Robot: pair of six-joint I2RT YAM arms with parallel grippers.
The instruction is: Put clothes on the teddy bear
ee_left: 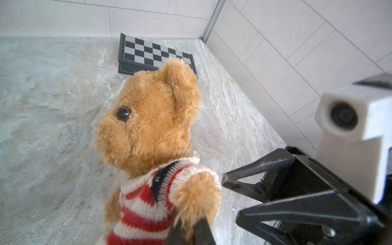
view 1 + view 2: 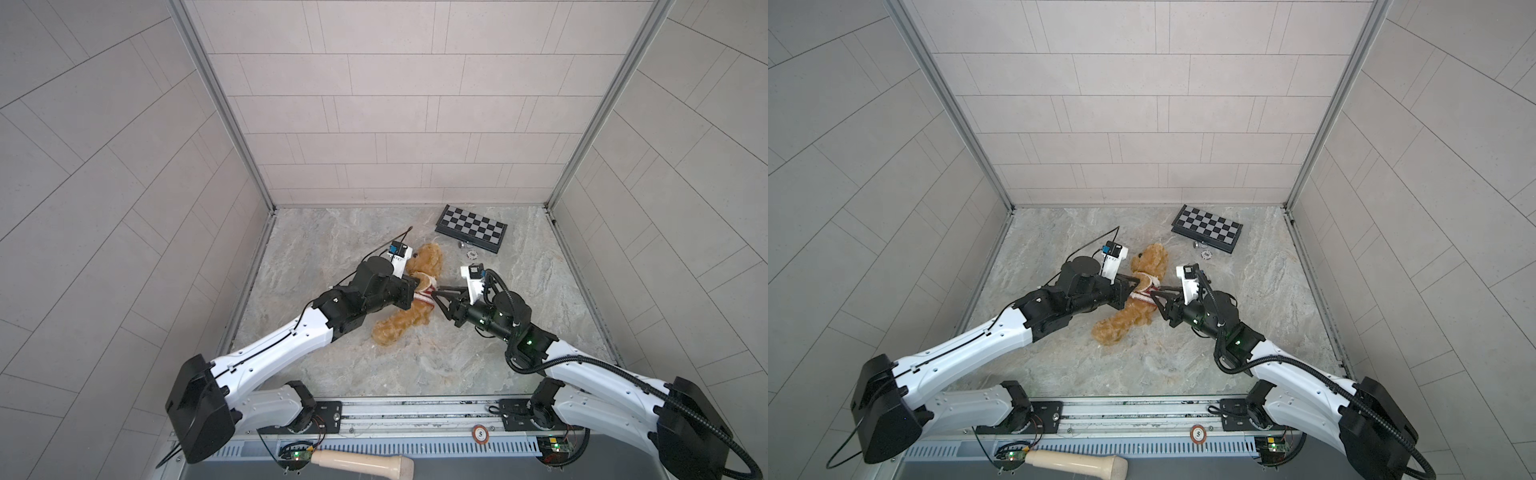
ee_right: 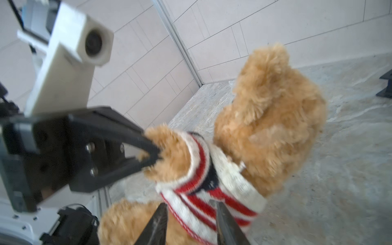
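A golden-brown teddy bear [image 2: 405,320] in a red-and-white striped sweater [image 1: 144,207] stretches across the middle of the marbled counter [image 2: 415,365], its head toward the back wall, where a folded chessboard [image 2: 471,227] lies near the right corner. The left claw [image 3: 156,158] is pinched tight on one of the bear's furry paws. On the bear's other side, the right claw [image 1: 232,198] stands partly open and grips nothing, its two fingers parted either side of the sweater's lower edge.
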